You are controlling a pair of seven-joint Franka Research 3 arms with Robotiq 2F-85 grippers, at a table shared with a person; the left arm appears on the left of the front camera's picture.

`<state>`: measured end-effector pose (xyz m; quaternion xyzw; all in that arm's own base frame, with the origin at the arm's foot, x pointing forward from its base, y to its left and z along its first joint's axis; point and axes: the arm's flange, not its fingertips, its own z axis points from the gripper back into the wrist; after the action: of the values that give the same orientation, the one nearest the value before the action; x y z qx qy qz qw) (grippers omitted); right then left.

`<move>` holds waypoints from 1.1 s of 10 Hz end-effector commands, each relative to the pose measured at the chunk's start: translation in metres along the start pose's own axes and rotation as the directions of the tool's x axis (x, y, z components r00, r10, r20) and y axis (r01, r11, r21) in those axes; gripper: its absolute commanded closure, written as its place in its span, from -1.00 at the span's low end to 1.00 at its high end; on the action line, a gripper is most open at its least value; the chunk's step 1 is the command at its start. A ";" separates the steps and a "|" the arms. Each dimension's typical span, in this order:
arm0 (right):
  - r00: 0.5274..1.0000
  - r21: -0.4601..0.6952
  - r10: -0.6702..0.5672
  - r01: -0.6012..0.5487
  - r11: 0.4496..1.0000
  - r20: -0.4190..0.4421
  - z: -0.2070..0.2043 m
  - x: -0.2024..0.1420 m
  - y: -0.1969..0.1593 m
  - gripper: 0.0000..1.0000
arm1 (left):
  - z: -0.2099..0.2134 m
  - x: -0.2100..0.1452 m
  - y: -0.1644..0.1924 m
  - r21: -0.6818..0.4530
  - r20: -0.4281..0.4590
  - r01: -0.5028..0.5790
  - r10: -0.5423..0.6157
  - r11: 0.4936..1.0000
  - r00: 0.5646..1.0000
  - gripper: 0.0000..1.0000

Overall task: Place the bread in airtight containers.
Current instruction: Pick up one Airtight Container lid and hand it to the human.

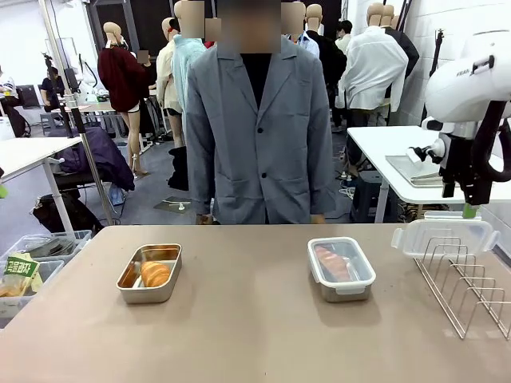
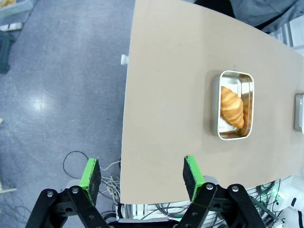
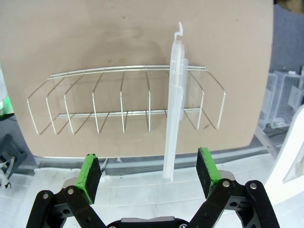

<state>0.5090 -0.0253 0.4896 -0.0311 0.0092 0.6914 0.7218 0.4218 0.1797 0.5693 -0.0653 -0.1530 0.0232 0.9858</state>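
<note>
We judge the clear lid (image 3: 173, 104) to be the next thing to handle: light, thin, stiff plastic, slippery on its flat faces and liable to flex or pop out if pinched hard. It stands on edge in a slot of the wire rack (image 3: 118, 102), so its free upper edge, clear of the clip tab, looks like the place to take it, with the pads across its thickness.

The right gripper (image 3: 149, 175) has its jaws spread wide and holds nothing; the lid stands straight ahead of them, its near edge lying between the two pads but slightly toward the right-hand one, apart from both.

The left gripper (image 2: 142, 175) is also wide open and empty, over the table (image 2: 166, 95) edge. The open steel tub (image 2: 235, 104) lies well ahead and to the right of its jaws, with a croissant (image 2: 232, 107) inside; that bread is soft, flaky and easily crushed, so we would leave it alone.

In the front view the second tub (image 1: 342, 269) sits already lidded, with bread visible through the cover.
</note>
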 end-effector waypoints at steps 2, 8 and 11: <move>0.999 -0.014 -0.024 0.024 1.000 0.036 -0.029 0.011 -0.017 -1.00 | 0.001 -0.002 0.001 0.023 0.003 0.000 0.000 1.000 1.000 -0.79; 0.999 -0.048 -0.035 0.034 0.998 -0.026 -0.063 0.042 -0.053 -1.00 | 0.001 -0.002 0.001 0.023 0.003 0.000 0.000 1.000 1.000 -0.79; 0.999 -0.041 -0.041 0.040 0.998 -0.032 -0.063 0.042 -0.055 -0.11 | 0.001 -0.002 0.001 0.023 0.003 0.000 0.000 1.000 1.000 -0.79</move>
<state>0.5644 0.0122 0.4231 -0.0497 -0.0075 0.6810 0.7306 0.4218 0.1794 0.5694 -0.0653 -0.1530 0.0229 0.9858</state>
